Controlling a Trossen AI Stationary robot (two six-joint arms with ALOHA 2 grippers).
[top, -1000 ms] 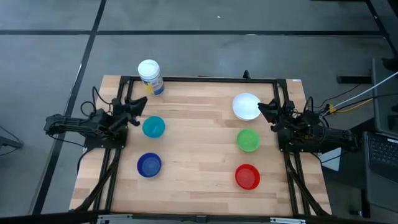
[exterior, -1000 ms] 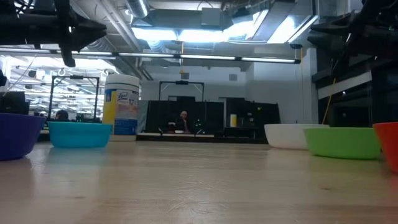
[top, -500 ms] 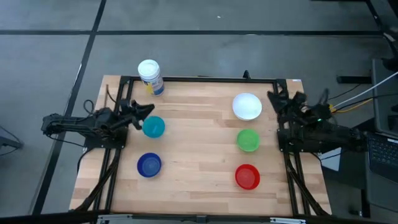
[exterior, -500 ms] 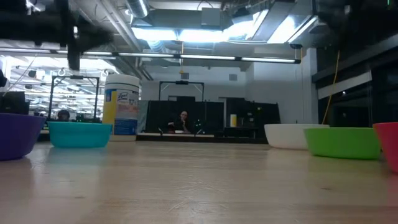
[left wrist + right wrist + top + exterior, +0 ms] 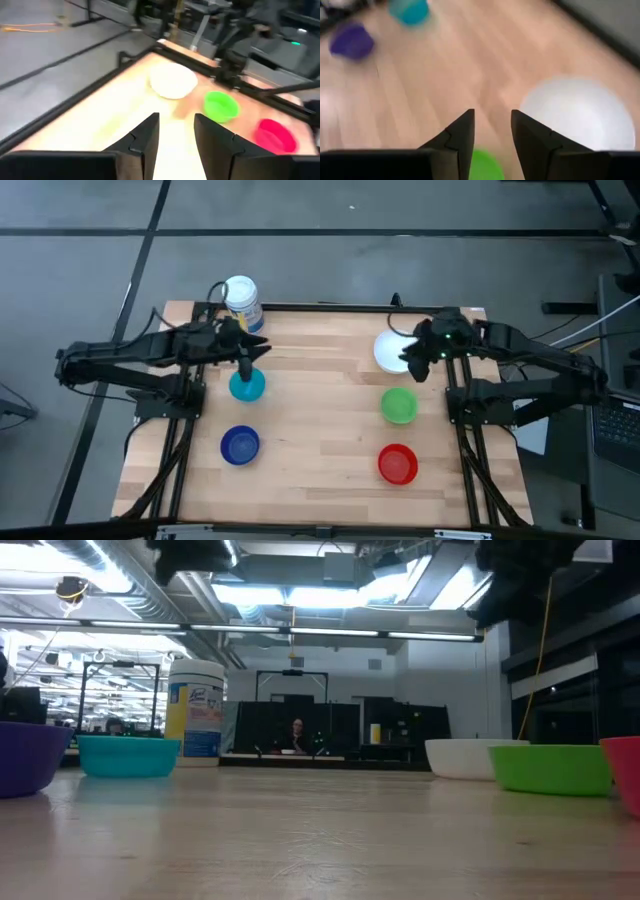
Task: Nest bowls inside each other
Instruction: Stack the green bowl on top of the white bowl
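Five bowls rest upright on their bases on the wooden table, apart from one another. Light blue (image 5: 247, 387) and dark blue (image 5: 240, 445) are on the left. White (image 5: 392, 346), green (image 5: 399, 405) and red (image 5: 397, 464) are on the right. My left gripper (image 5: 248, 366) hangs open above the light blue bowl's far rim, nothing between its fingers (image 5: 176, 131). My right gripper (image 5: 411, 366) hangs open above the white bowl's near right rim (image 5: 575, 115), tipped downward, also with nothing between its fingers. Both stand well above the bowls; the low view shows only the arms' dark undersides along its top.
A white cylindrical container with a blue-yellow label (image 5: 241, 302) stands at the table's far left corner, just beyond my left arm. A black frame (image 5: 320, 308) runs along the table's edges. Bare wood (image 5: 320, 410) lies between the two groups of bowls.
Both arms have swung in from the table's sides over the table. My left gripper has gone up and toward the right, over the light blue bowl. My right gripper has gone slightly toward the left, tipping downward over the white bowl. No bowl has moved.
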